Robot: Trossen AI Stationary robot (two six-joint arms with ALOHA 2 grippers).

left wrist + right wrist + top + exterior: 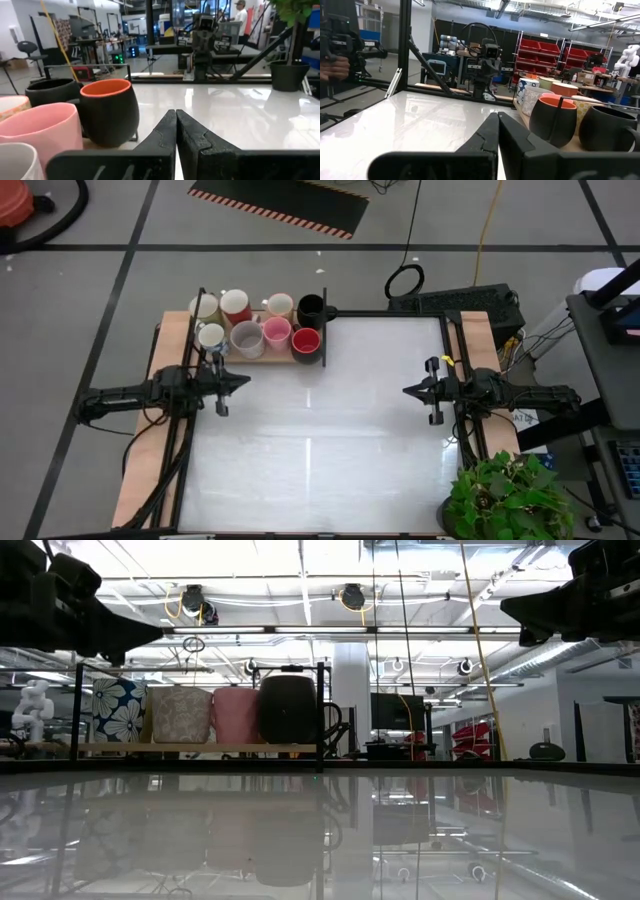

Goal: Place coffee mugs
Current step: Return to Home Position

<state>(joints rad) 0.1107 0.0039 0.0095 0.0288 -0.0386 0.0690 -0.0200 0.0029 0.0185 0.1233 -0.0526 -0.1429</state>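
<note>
Eight mugs stand close together on a wooden board (262,358) at the table's far left: tan (205,307), dark pink-red (236,305), cream (279,305), black (311,309), white (211,335), grey (247,338), pink (276,332) and red (306,341). My left gripper (245,380) is shut and empty, held above the table just near-side of the mugs. Its wrist view shows the red-lined mug (107,112) and the pink mug (40,132) beside the shut fingers (176,127). My right gripper (407,391) is shut and empty above the table's right part (497,130).
A black frame post (324,330) stands at the board's right end. A potted plant (510,500) sits at the table's near right corner. The white tabletop (320,440) lies between the two arms. In the low view the mugs (237,715) stand in a row on the board.
</note>
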